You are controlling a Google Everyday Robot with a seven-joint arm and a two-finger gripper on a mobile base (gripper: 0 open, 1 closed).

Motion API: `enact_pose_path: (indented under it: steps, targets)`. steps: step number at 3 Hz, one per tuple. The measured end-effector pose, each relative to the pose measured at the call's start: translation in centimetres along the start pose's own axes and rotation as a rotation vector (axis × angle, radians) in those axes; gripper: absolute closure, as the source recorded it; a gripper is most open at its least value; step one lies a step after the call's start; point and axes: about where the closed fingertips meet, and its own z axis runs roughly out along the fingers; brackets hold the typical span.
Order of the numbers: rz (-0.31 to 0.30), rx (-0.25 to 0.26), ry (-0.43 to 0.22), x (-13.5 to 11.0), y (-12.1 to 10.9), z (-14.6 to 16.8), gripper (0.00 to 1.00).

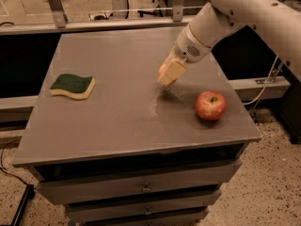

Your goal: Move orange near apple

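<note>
My gripper (169, 74) hangs from the white arm over the right middle of the grey table (117, 121). Its cream fingers are shut on the small orange (162, 69), which only peeks out at their left side. It is held just above the tabletop. The red apple (210, 105) with yellowish patches and a short stem stands on the table to the right and nearer the front, roughly one apple's width from the gripper.
A green and yellow sponge (72, 86) lies at the table's left side. The table has drawers below its front edge. Metal frame legs and a rail stand behind the table. The floor shows at the right.
</note>
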Motion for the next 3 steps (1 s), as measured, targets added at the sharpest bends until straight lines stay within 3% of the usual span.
enact_pose_path:
  steps: [2, 3]
  targets:
    - [0.059, -0.034, 0.057, 4.9, 2.5, -1.6, 1.0]
    - [0.089, -0.048, 0.067, 6.1, 3.4, -2.0, 0.82]
